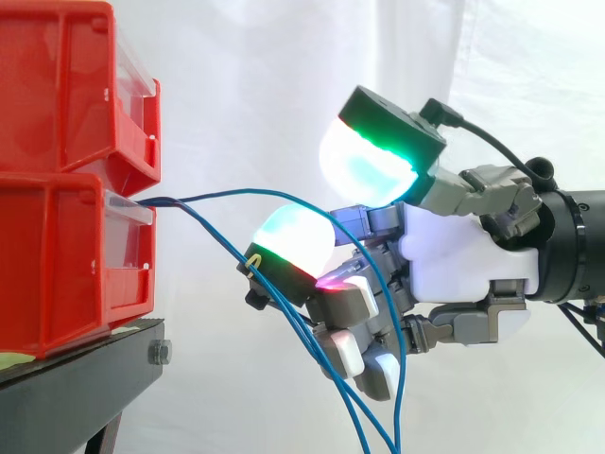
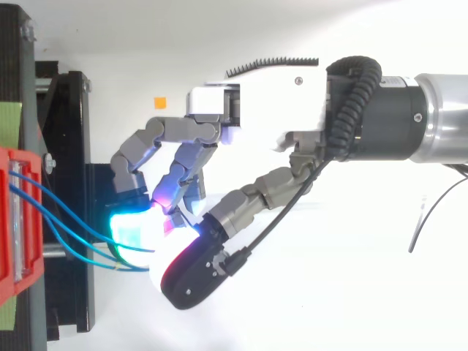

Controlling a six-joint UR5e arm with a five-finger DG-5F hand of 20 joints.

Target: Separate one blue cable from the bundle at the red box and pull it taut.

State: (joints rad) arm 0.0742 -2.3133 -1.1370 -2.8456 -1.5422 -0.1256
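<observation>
the hand (image 1: 463,255) comes from the right, its fingers curled down and inward. one cyan-glowing fingertip (image 1: 293,236) sits low and the green-glowing thumb pad (image 1: 364,161) stands high above it. the fingers are not closed on the blue cables (image 1: 227,193). how many strands are really between the fingers i cannot tell, because they cross there. the cables run slack from the mouth of the lower red bin (image 1: 57,265) to the hand, then hang down below it. the bin stands on the black stand (image 1: 85,369), under an upper red bin (image 1: 57,85).
</observation>
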